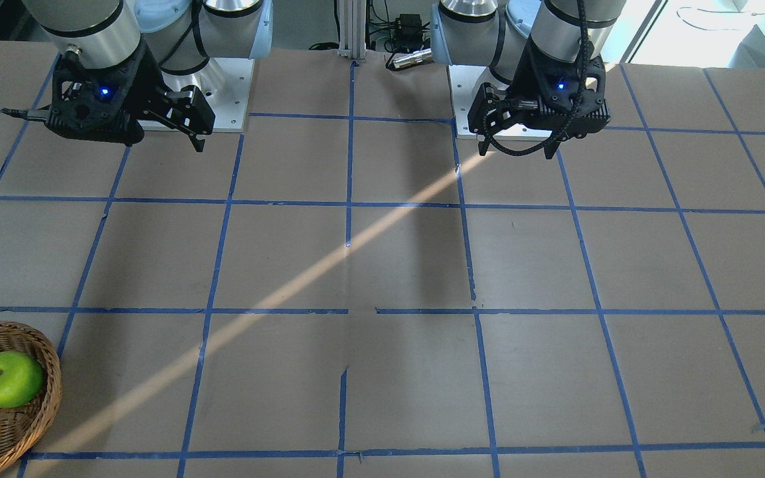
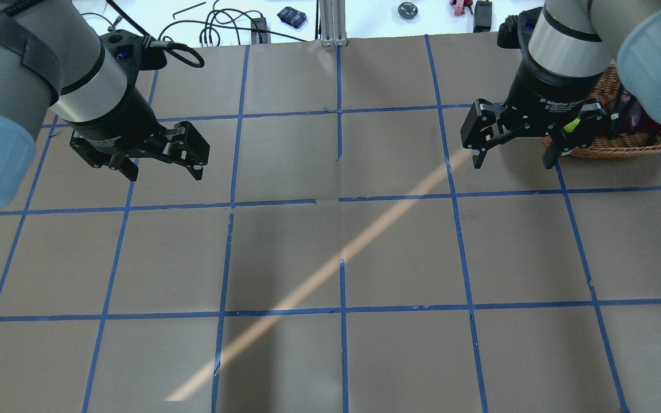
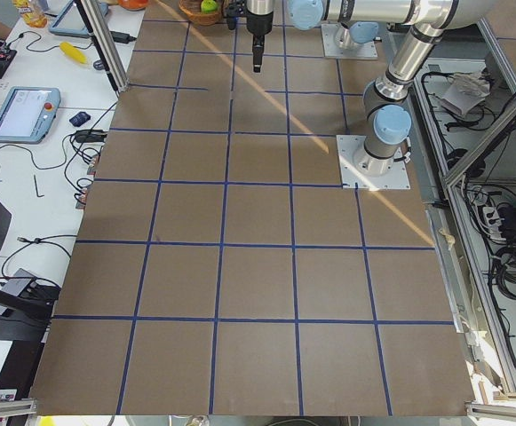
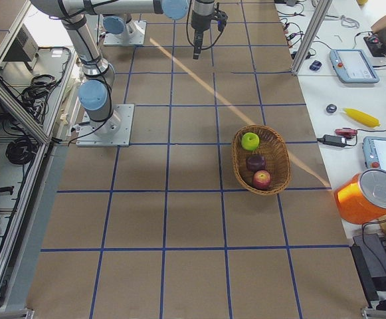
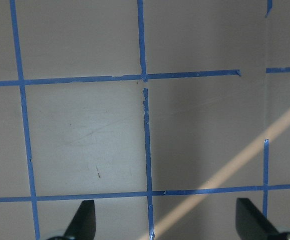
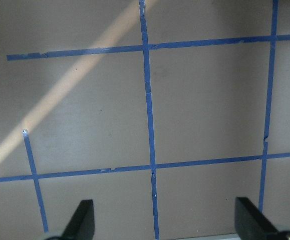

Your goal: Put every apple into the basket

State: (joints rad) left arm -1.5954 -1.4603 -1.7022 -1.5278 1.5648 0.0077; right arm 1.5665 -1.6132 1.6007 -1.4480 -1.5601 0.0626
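Note:
The wicker basket (image 4: 277, 159) stands near the table's far edge on my right side. It holds the lime green apple (image 4: 250, 140), the dark maroon apple (image 4: 256, 162) and the red apple with a yellowish patch (image 4: 262, 179). The front view shows the basket's rim (image 1: 50, 392) and the green apple (image 1: 8, 378). My right gripper (image 2: 512, 160) hangs open and empty above the table, beside the basket (image 2: 623, 146). My left gripper (image 2: 164, 166) is open and empty over bare table, far from the basket. Both wrist views show only taped table between wide-apart fingertips (image 5: 82, 220) (image 6: 82, 220).
Brown table with a blue tape grid (image 1: 349, 199). Robot base plates (image 1: 223, 93) are at the back. An aluminium post (image 2: 330, 23) stands at the far edge. An orange container (image 4: 369, 193), a yellow object (image 4: 361, 117) and teach pendants (image 4: 355, 64) lie on the side bench.

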